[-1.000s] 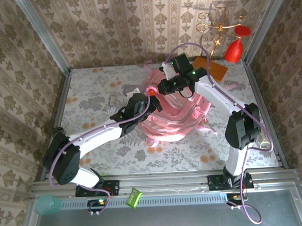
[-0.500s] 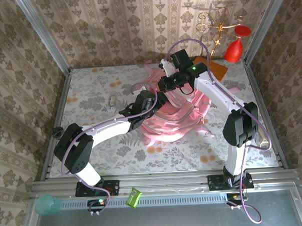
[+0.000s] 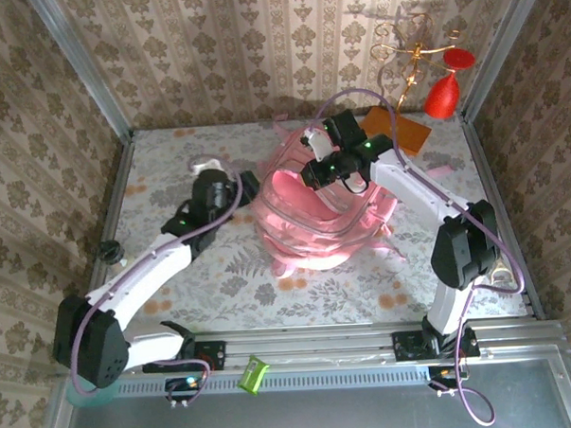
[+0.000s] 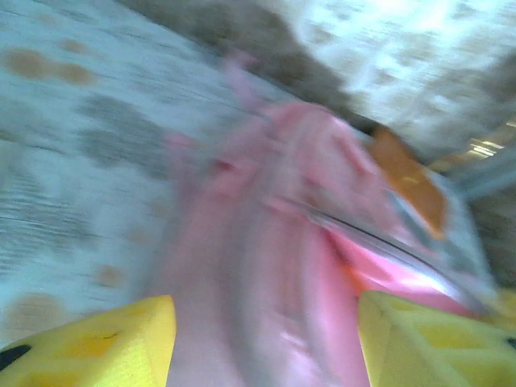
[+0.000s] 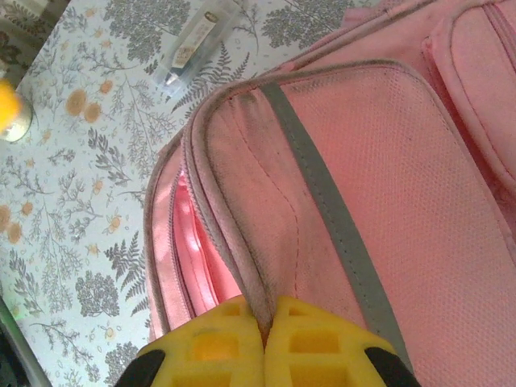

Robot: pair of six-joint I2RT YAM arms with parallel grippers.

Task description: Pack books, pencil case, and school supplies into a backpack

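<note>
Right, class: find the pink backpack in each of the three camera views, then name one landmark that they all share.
Top external: backpack mid-picture, on the floral table cover.
Left wrist: backpack blurred, from centre to lower right.
Right wrist: backpack across the right and bottom.
Shared landmark: the floral table cover.

The backpack is matt, finely woven pink cloth.

Pink backpack with a grey stripe; white table in grey-and-orange floral print; orange stand base.
</note>
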